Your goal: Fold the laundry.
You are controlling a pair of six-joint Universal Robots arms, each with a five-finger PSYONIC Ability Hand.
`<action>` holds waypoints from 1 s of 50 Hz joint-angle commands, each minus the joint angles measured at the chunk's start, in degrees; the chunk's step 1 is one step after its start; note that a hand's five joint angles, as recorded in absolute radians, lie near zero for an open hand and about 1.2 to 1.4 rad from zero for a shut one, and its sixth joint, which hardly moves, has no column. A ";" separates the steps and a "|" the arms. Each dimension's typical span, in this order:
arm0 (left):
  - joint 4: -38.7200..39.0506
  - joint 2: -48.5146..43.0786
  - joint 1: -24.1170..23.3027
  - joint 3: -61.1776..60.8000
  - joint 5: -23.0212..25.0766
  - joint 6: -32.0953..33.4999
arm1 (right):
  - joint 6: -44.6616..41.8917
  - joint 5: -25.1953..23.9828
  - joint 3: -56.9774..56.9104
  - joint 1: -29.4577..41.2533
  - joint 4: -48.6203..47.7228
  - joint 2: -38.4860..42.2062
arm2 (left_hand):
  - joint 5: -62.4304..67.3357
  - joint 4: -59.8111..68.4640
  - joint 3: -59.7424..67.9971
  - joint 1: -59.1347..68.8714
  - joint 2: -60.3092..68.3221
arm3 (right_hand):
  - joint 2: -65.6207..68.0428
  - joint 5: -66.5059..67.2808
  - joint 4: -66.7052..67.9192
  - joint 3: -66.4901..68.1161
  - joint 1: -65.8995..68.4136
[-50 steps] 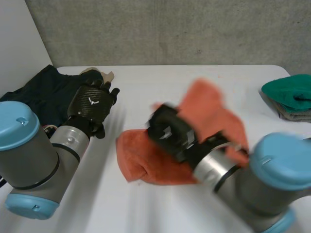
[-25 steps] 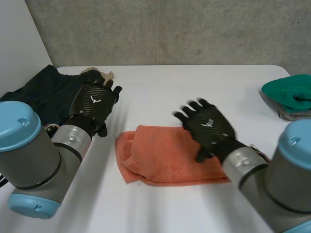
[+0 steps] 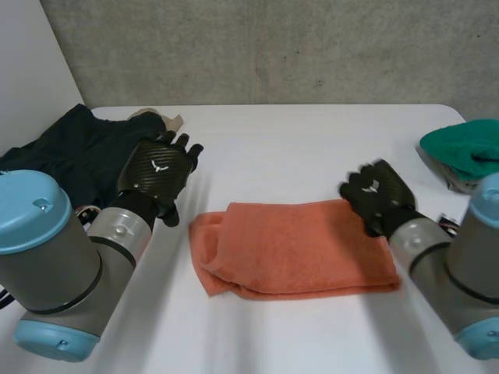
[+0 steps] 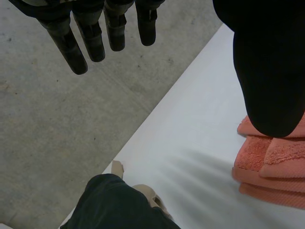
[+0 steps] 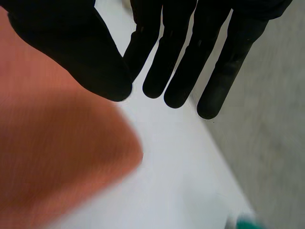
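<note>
Plainly, in the head view an orange towel (image 3: 300, 245) lies folded flat near the middle of the white table (image 3: 312, 140). The left hand (image 3: 156, 173) hangs beside the towel's left-arm end, apart from it, and bears a small white mark on its back, too small to read. The right hand (image 3: 378, 199) sits at the towel's far corner on the right-arm side with a like mark; whether it touches the cloth I cannot tell. Well beyond the towel's left end lies a dark clothes heap (image 3: 62, 148) with a beige scrap (image 3: 160, 119) at its far edge. Well off the towel's right end, a green cloth (image 3: 468, 148) rests on a grey cloth (image 3: 468, 185). A concrete wall (image 3: 273, 47) stands behind the table. In the left wrist view that hand's fingers (image 4: 90, 33) are straight and spread and grasp nothing. The towel's stacked layers show just past its thumb, with the dark heap and beige scrap across bare table from them. In the right wrist view that hand's fingers (image 5: 167, 62) are curled, side by side, empty, reaching past the towel's corner over bare table, while the thumb lies above the cloth.
</note>
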 commanded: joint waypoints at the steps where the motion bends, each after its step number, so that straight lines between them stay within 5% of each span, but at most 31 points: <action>1: -0.10 2.35 1.13 -0.76 -0.25 -0.09 | 1.45 -3.41 -3.94 15.89 -8.44 -0.51 | -2.87 -1.62 -2.06 -1.12 -1.94 | 12.40 11.98 11.43 12.12 15.47; 4: -0.11 2.88 1.84 -1.46 -0.25 -0.26 | 1.89 -3.60 -4.56 19.68 -6.95 3.17 | -2.87 -1.62 -2.06 -1.12 -1.94 | 11.46 11.04 10.49 11.18 14.53; 5: -0.11 2.96 1.84 -1.64 -0.16 -0.35 | 2.24 -3.07 -4.82 19.86 -6.42 4.14 | -2.87 -1.62 -2.06 -1.12 -1.94 | -2.04 -2.46 -3.00 -2.32 1.03; 6: -0.11 2.96 1.84 -1.82 -0.16 -0.44 | 3.29 -1.24 -4.74 19.77 -5.98 5.72 | -2.87 -1.62 -2.06 -1.12 -1.94 | -39.81 -40.23 -40.77 -40.09 -36.74; 7: -0.11 2.96 1.75 -2.25 -0.16 -0.87 | 4.17 0.61 -4.39 19.51 -5.80 6.08 | -2.87 -1.62 -2.06 -1.12 -1.94 | -57.60 -58.02 -58.57 -57.88 -54.53; 13: -0.11 2.88 1.48 -2.70 0.10 -4.21 | 12.78 9.24 -2.28 13.11 -2.82 2.49 | -2.87 -1.62 -2.06 -1.12 -1.94 | -57.60 -58.02 -58.57 -57.88 -54.53; 17: -0.11 2.79 1.31 -1.91 0.19 -7.46 | 15.43 0.32 2.11 -0.75 6.38 -1.12 | -2.87 -1.62 -2.06 -1.12 -1.94 | -57.60 -58.02 -58.57 -57.88 -54.53; 25: 0.07 2.61 -0.53 -0.68 2.91 -9.93 | 15.69 -13.69 6.86 -13.52 13.53 -1.12 | -2.87 -1.62 -2.06 -1.12 -1.94 | -46.44 -46.86 -47.40 -46.72 -43.36; 36: 0.16 2.09 -1.42 0.11 3.09 -10.02 | 14.55 -12.47 7.92 -15.39 8.36 1.77 | -2.82 -1.57 -2.01 -1.08 -1.90 | -26.77 -27.18 -27.73 -27.04 -23.69; 41: 0.07 2.08 -1.42 0.03 3.09 -10.02 | 14.20 -8.17 9.15 -14.86 2.56 2.40 | -2.87 -1.62 -2.06 -1.12 -1.94 | 12.34 11.92 11.38 12.06 15.42; 50: 0.07 2.70 -1.24 -0.59 3.09 -10.02 | 5.94 -4.30 5.73 -11.01 0.79 -0.24 | -2.87 -1.62 -2.06 -1.12 -1.94 | 12.40 11.98 11.43 12.12 15.47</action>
